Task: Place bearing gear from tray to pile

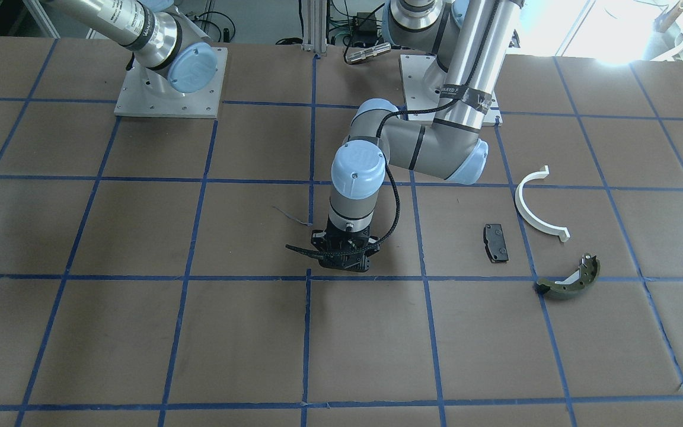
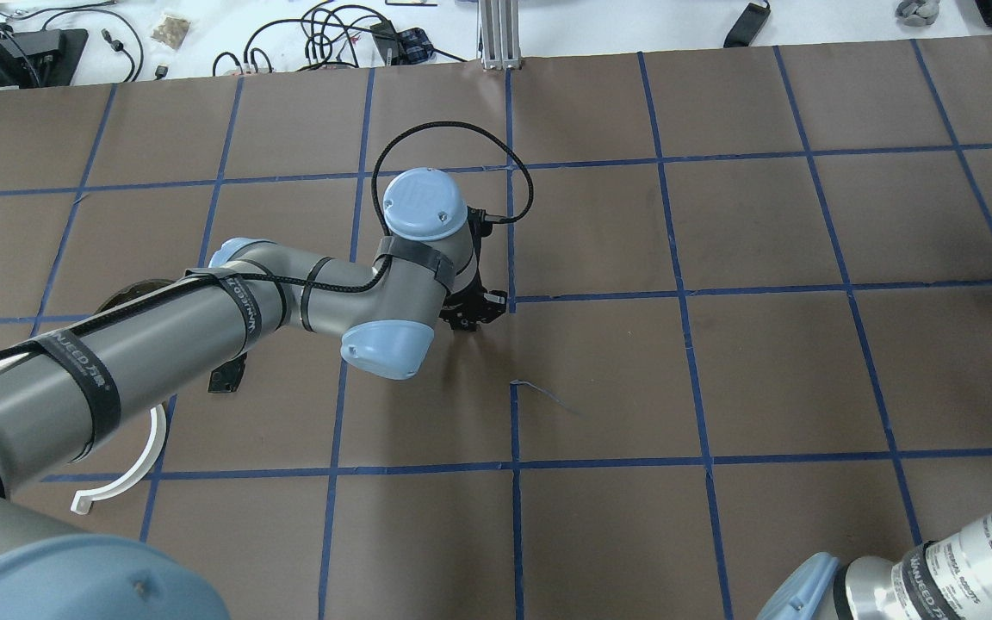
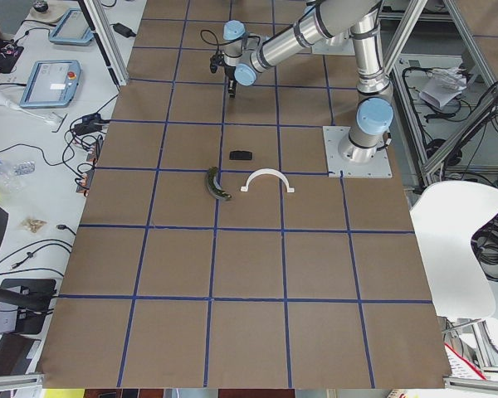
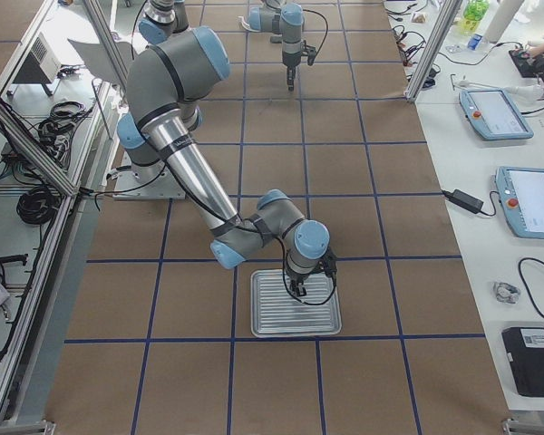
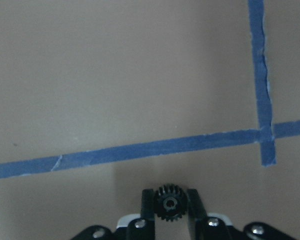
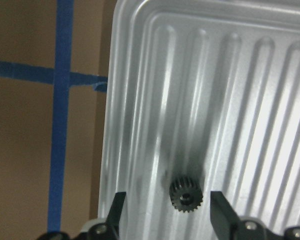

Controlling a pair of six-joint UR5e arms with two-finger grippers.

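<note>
clearly, left gripper (image 5: 170, 201) pinches a small black toothed gear (image 5: 169, 204), right gripper (image 6: 166, 201) spread wide.

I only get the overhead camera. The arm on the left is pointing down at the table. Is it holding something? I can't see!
Observer: Yes. Its wrist camera shows the left gripper shut on a small black gear.
Operator: Where's the tray? It's not in my picture.
Observer: The exterior right view shows a silver ribbed tray on the table under the right arm.
Operator: Is anything in it?
Observer: A second gear lies on it. The right gripper stands open on either side of it, not touching.
</note>
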